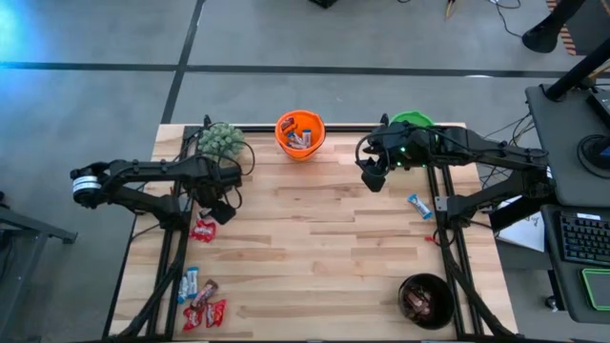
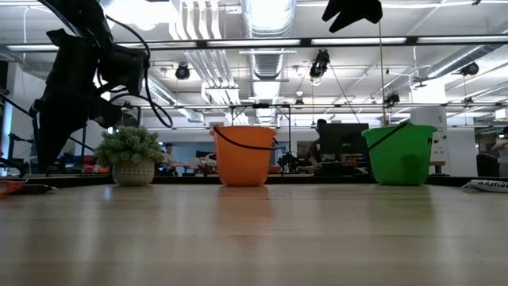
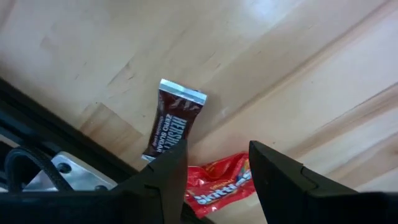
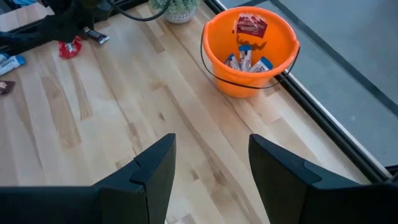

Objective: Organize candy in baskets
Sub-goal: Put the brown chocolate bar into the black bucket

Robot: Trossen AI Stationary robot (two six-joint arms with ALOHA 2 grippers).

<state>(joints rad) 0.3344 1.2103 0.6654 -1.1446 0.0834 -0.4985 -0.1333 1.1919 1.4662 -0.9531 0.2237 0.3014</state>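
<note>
Left tool (image 3: 214,171) open, over candy (image 3: 171,119)

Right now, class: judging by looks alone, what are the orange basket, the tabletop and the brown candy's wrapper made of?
Orange basket: likely moulded plastic, smooth uniform colour with a thin dark wire-like handle. Tabletop: light wood planks, visible grain and seams, slight sheen. Brown candy: probably glossy foil or plastic film, with crimped silvery ends.

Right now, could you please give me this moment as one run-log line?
left gripper: open, above red candy | right gripper: open, empty, near orange basket | brown candy: on table
</note>
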